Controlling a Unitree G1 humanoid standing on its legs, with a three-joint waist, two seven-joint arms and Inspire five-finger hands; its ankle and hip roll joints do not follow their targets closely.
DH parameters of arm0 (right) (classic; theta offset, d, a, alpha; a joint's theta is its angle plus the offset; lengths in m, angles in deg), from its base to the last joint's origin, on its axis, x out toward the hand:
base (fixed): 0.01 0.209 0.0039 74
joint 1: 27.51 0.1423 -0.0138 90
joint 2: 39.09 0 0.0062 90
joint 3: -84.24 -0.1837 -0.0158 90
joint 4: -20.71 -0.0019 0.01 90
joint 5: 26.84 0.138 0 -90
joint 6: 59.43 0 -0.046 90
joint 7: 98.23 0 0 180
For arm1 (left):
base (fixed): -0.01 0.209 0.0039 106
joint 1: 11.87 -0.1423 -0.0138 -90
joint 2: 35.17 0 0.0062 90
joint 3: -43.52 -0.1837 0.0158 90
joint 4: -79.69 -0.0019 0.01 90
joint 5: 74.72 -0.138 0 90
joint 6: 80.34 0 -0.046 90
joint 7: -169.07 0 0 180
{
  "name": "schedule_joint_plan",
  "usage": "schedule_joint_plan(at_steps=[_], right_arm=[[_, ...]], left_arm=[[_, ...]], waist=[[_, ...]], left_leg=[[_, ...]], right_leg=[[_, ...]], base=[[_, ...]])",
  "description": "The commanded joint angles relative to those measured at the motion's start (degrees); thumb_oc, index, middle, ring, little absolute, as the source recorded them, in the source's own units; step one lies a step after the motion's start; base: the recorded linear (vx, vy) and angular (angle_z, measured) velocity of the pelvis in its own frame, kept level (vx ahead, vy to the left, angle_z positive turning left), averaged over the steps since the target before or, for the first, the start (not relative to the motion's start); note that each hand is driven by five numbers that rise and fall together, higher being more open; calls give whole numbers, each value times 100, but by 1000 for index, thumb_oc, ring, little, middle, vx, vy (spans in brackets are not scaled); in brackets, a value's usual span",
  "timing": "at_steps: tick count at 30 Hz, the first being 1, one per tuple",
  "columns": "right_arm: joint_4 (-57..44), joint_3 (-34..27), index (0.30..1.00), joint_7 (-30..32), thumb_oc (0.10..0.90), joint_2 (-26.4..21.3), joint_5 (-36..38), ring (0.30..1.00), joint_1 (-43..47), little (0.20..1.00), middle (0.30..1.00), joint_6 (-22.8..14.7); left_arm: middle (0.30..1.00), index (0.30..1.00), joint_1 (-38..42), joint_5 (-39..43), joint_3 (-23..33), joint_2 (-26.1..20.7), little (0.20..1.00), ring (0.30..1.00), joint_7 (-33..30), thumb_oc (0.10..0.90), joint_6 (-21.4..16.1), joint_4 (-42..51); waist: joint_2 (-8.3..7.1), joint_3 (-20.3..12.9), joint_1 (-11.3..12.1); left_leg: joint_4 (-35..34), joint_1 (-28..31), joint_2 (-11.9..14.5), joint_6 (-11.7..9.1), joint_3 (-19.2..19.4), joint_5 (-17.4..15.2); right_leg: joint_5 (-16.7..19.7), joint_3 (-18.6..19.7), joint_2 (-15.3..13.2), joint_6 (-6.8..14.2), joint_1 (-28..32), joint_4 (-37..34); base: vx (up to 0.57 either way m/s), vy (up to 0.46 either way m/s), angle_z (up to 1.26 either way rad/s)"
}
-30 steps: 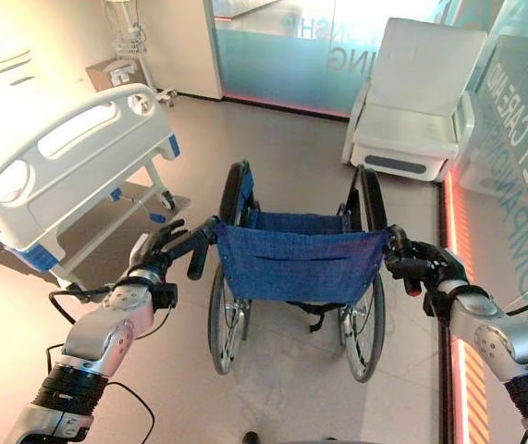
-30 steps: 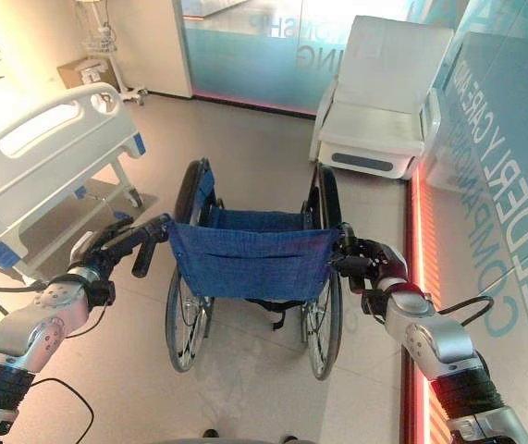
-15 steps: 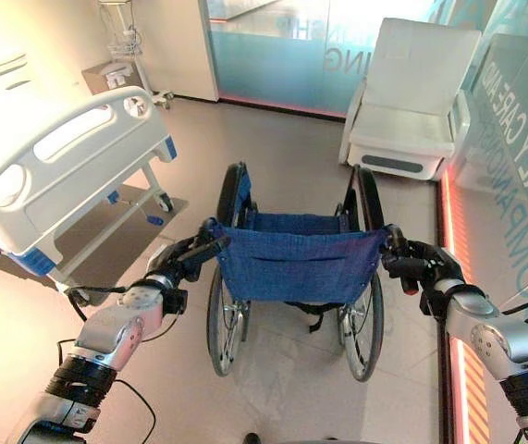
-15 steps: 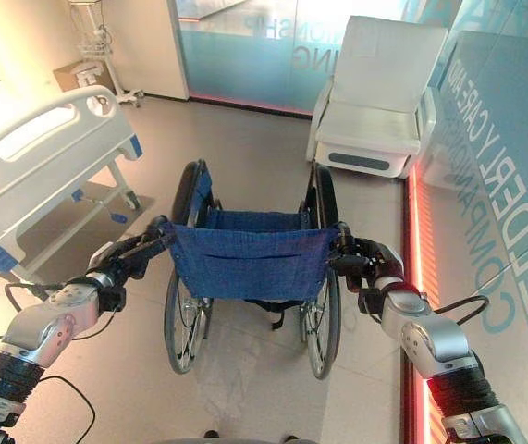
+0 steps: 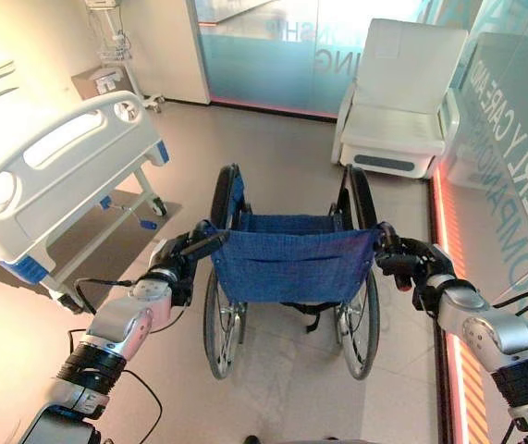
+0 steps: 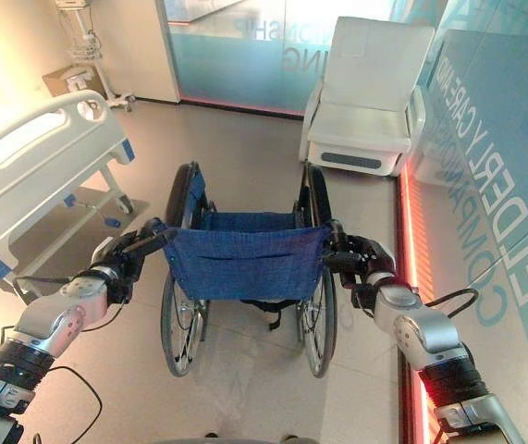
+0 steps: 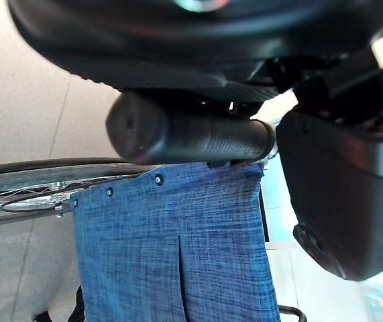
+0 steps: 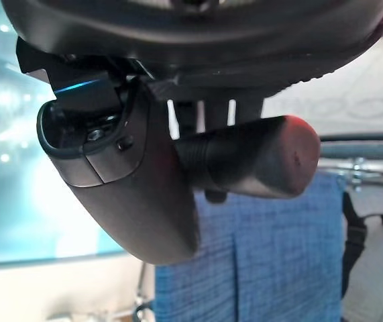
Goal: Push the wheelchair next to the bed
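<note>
With only the right push handle gripped — left hand (image 5: 173,267) still open at left handle (image 7: 191,137), right hand (image 5: 410,268) on right handle (image 8: 251,156) — wheelchair (image 5: 287,264) not yet ready. Grip step in hand; bed (image 5: 55,176) well apart, forward-left. Next: close left hand, drive forward, steer left.

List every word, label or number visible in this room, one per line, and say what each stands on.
Large pale lettering on the teal glass wall at right: mirror-reversed and cut by the picture's edge, so not quoted.
Pale lettering on the frosted glass panel beside the white armchair: reversed, partly hidden, not quoted.
Blue fabric wheelchair and white hospital bed: no print visible.
</note>
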Motion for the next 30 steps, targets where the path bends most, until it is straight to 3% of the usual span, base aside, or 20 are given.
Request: schedule_joint_plan(at_steps=[1, 6, 7, 8, 10, 11, 16, 25, 30], right_arm=[[-534, 504, 300, -582, 400, 403, 81, 300, 1034, 300, 300, -386], [-511, 471, 300, -605, 400, 437, 40, 300, 1035, 300, 300, -404], [-513, 463, 300, -605, 400, 458, 15, 300, 1031, 300, 300, -417], [-512, 462, 300, -610, 400, 461, 8, 300, 1027, 300, 300, -421], [-524, 443, 300, -638, 400, 495, -58, 300, 977, 300, 300, -484], [-539, 445, 300, -635, 400, 499, -74, 300, 966, 300, 300, -502], [-564, 434, 300, -587, 400, 464, -64, 300, 957, 300, 300, -568], [-371, 518, 300, -533, 400, 233, 51, 300, 1284, 300, 300, -393], [-168, 668, 300, -473, 400, 151, 220, 300, 1524, 300, 300, -327]], left_arm=[[900, 900, 1452, -263, -273, 126, 900, 900, 78, 800, -743, -224], [900, 900, 1442, -62, -351, 230, 900, 900, 573, 800, -1027, -240], [796, 796, 1439, 126, -367, 274, 796, 796, 752, 731, -1098, -194], [745, 745, 1438, 140, -370, 281, 745, 745, 771, 696, -1108, -188], [349, 349, 1378, 582, -428, 387, 349, 349, 1007, 433, -1207, -60], [300, 300, 1348, 709, -448, 440, 300, 300, 1077, 400, -1219, -3], [300, 300, 1251, 938, -475, 501, 300, 300, 1139, 400, -1199, 167], [300, 300, 1413, 651, -576, 209, 300, 300, 1491, 400, -635, 216], [300, 300, 1592, 986, -614, 31, 300, 300, 1443, 400, -550, 151]], waist=[[13, -237, 146], [19, -229, 139], [20, -229, 138], [21, -229, 138], [25, -224, 136], [22, -222, 134], [21, -217, 144], [-6, -206, 234], [-11, -212, 276]], left_leg=[[20, 150, -264, -46, 291, -541], [20, 154, -260, -43, 307, -546], [20, 153, -255, -43, 317, -546], [20, 153, -254, -43, 318, -547], [20, 157, -253, -39, 325, -552], [20, 163, -253, -38, 333, -555], [20, 180, -254, -36, 353, -561], [20, 182, -272, -30, 321, -547], [20, 195, -286, -30, 298, -549]], right_leg=[[6, -96, 153, -23, -113, 8], [2, -97, 150, -26, -110, 8], [4, -97, 147, -26, -112, 8], [5, -97, 147, -26, -113, 8], [13, -99, 144, -23, -114, 8], [16, -102, 141, -19, -113, 8], [24, -129, 131, -8, -104, 8], [43, -218, 96, 15, -84, 8], [49, -264, 87, 18, -67, 8]], base=[[0, 0, 0], [0, 0, 0], [0, 0, 0], [0, 0, 0], [0, 0, 0], [0, 0, 0], [0, 0, 0], [-1, 3, 0], [0, 0, 0]])
